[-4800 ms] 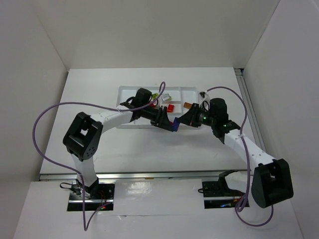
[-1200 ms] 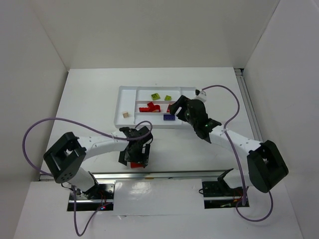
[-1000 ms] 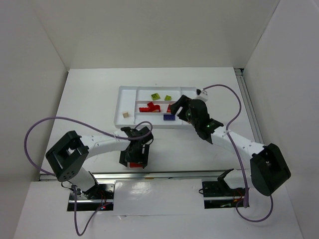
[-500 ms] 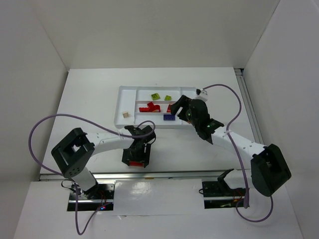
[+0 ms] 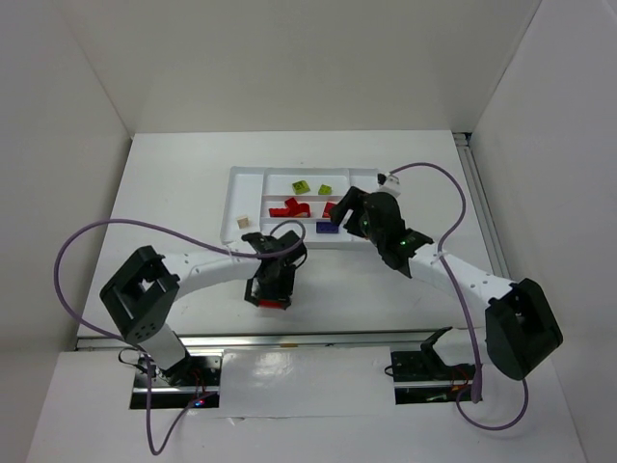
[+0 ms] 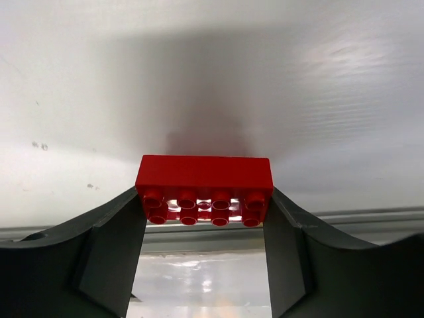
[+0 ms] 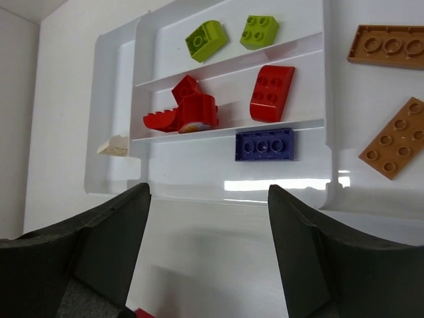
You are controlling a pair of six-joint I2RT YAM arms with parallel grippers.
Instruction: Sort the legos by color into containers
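- I'm watching the left gripper (image 5: 273, 289) on the near side of the table (image 5: 174, 183), well apart from the tray; its fingers (image 6: 112, 245) are pinching a red brick (image 6: 203, 189) by its two short ends.
- That red brick is showing two rows of four studs, facing my left wrist camera; I cannot tell whether it is touching the table.
- The white tray (image 7: 324, 79) is lying flat at the middle of the table, split by low walls.
- In its long left compartment, one tan brick (image 7: 114, 146) is lying alone.
- In the far row, two lime green bricks (image 7: 206, 40) are sitting side by side, apart.
- In the middle row, several red pieces (image 7: 182, 111) are resting, a cluster left, a curved one right.
- In the near row, a single blue-purple brick (image 7: 265, 144) is lying flat.
- In the right compartment, two orange-brown plates (image 7: 391, 45) are lying, one far, one near.
- The right gripper (image 7: 209, 252) is hovering at the tray's near right edge, fingers spread wide and gripping nothing.
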